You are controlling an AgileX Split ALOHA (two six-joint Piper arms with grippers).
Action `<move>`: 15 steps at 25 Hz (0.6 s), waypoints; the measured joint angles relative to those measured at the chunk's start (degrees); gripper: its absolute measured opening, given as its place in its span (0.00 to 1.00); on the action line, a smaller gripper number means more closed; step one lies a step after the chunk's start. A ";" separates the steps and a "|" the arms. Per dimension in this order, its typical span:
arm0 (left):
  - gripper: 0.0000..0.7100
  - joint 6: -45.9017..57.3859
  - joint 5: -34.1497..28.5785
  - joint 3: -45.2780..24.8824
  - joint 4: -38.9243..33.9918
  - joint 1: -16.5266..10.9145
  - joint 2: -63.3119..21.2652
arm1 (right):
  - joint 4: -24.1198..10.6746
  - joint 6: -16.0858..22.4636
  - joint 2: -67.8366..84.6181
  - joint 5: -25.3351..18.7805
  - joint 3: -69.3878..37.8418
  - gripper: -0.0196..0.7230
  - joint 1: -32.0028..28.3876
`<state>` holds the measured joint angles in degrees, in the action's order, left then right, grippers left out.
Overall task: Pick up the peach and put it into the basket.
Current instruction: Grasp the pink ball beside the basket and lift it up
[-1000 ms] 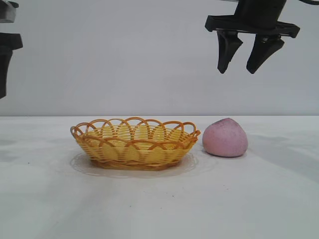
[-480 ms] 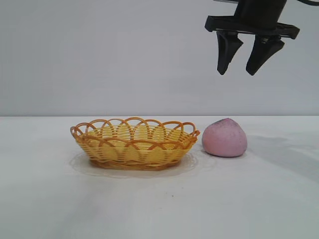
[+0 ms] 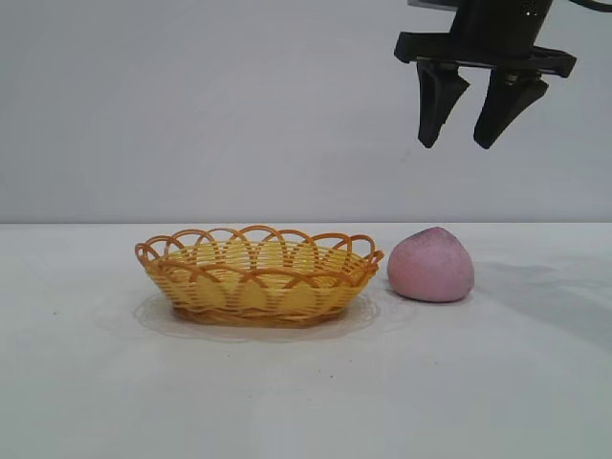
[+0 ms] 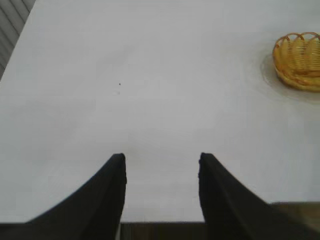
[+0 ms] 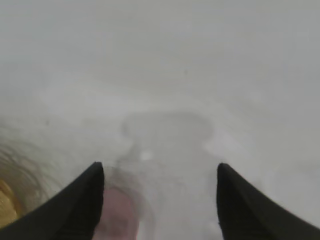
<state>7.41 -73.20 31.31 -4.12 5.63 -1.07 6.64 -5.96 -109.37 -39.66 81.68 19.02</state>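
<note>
From outside, my right gripper (image 3: 464, 143) hangs high above the peach (image 3: 431, 265), pointing down, jaws apart and empty. The peach sits on the desk (image 3: 306, 382) just beside the basket (image 3: 258, 275), not touching it. No readable writing shows anywhere. Through my left wrist, my left gripper (image 4: 161, 159) holds its jaws apart over bare desk, well away from the basket (image 4: 300, 67). Through my right wrist, the peach (image 5: 117, 217) shows blurred beside one jaw.

The right gripper (image 3: 469, 139) hangs high at the right, jaws apart, empty. The left gripper (image 4: 161, 159) stands open, empty.
</note>
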 joint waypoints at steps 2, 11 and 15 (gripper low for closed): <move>0.47 0.00 0.06 -0.25 0.51 0.00 0.00 | 0.73 -0.73 0.00 -0.83 0.00 0.58 0.35; 0.47 -2.29 8.02 -3.26 1.25 0.00 0.00 | 1.88 -2.10 0.00 -5.27 -0.51 0.58 0.44; 0.47 -2.51 8.30 -3.50 1.25 0.00 0.00 | 3.21 -3.29 0.00 -5.25 -4.17 0.58 0.44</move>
<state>4.90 -64.90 27.82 -2.87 5.63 -1.07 9.84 -9.25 -109.37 -44.91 77.51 19.46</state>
